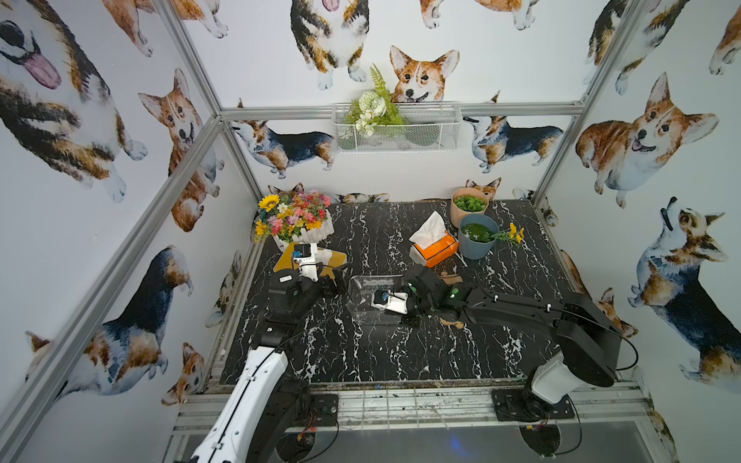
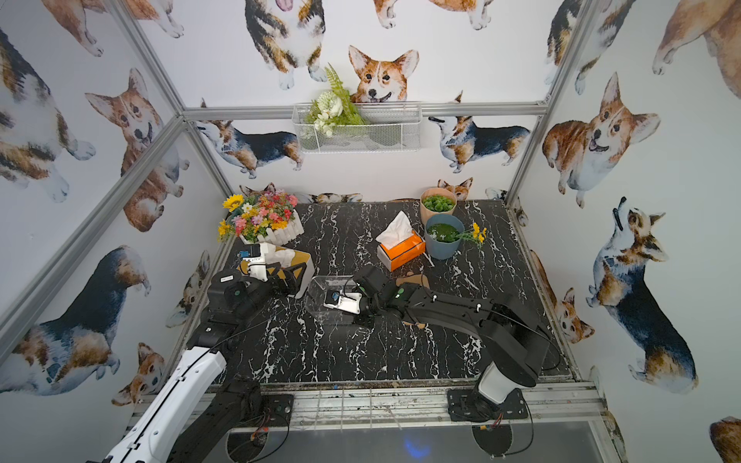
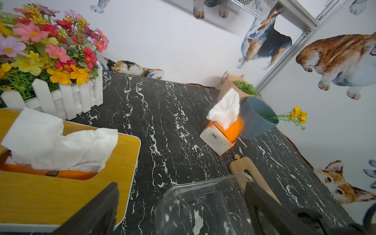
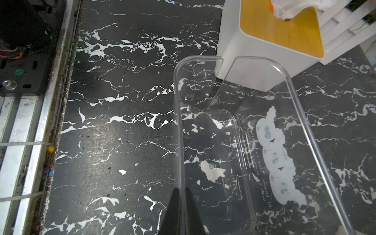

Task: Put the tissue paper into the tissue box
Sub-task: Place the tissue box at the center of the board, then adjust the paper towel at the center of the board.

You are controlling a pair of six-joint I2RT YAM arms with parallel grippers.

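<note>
Clear tissue box (image 4: 211, 146) was empty, R end effector (image 4: 182, 190) pinching its wall, L end effector (image 3: 181, 184) agape; tissue pack (image 1: 437, 249) untouched at 1 o'clock.

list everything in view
white tissue box with wooden lid: 1, white, left
orange tissue pack: 1, orange, rear centre
clear plastic box: 1, transparent, centre
slotted wooden board: 1, tan, centre right
white picket flower planter: 1, multicoloured, rear left
beige pot: 1, beige, rear right
blue pot: 1, blue, rear right
white wire basket: 1, white, back wall
left gripper: 1, black, left, jaws open
right gripper: 1, black, jaws shut on clear plastic box
</note>
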